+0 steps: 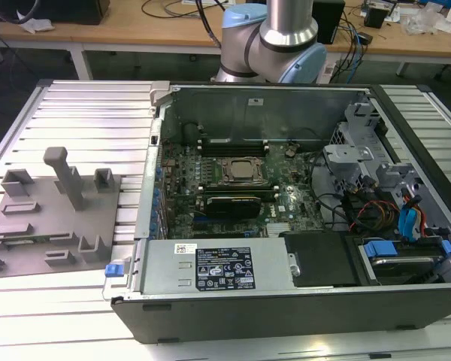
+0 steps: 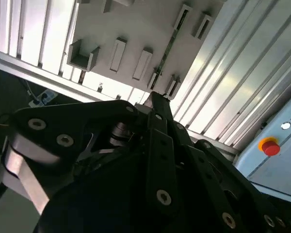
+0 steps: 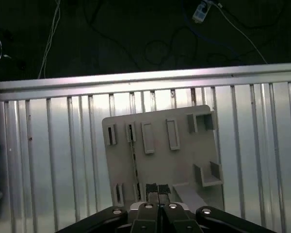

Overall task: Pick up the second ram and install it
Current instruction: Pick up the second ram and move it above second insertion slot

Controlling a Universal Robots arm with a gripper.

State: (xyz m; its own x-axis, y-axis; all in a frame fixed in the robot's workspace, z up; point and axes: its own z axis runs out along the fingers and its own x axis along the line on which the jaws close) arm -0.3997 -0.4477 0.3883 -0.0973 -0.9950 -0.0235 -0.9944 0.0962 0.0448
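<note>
The second ram (image 3: 134,160) is a thin green stick standing on edge in slotted holders on the grey fixture plate (image 3: 184,165). It also appears as a narrow green strip, the ram (image 2: 168,47), in the second wrist view, and as a dark line, the ram (image 1: 31,241), at the exterior view's left. My gripper (image 3: 158,190) hangs high above the plate, a little to one side of the stick, with its black pads (image 3: 152,188) pressed together and nothing between them. Its dark linkage and the gripper (image 2: 153,98) tip show in the second wrist view.
The open computer case (image 1: 406,135) lies right of the plate in the exterior view, with the motherboard (image 1: 286,203) and processor socket (image 1: 237,171) inside. A tall grey post (image 1: 64,174) and several blocks stand on the plate. A red stop button (image 2: 270,146) sits beyond the ribbed table.
</note>
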